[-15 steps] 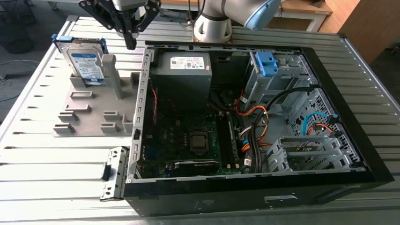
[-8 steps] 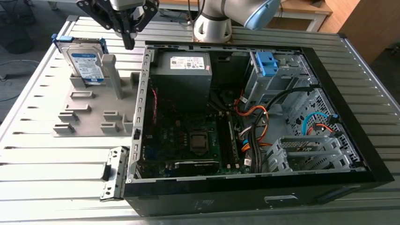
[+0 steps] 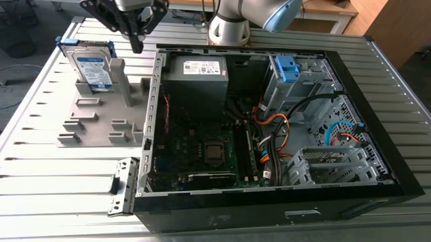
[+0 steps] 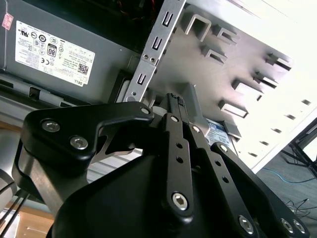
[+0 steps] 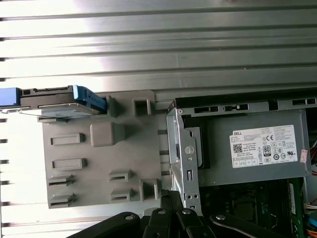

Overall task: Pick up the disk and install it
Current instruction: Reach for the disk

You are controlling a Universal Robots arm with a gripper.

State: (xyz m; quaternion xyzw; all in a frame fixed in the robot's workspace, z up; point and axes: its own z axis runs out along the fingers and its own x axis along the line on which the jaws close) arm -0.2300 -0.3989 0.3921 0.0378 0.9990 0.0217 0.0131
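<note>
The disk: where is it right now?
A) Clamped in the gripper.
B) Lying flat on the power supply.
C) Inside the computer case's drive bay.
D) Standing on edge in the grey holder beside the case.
D: in the exterior view the disk stands on edge in the grey holder, at the exterior view's left of the computer case, with the gripper above and apart from it.

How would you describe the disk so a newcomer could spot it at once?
Find the open black computer case; to the exterior view's left of it lies a grey holder plate. The disk stands on edge at that plate's far corner. It is silver with a white-and-blue label and a blue frame, unlike the bare blue bracket inside the case.
</note>
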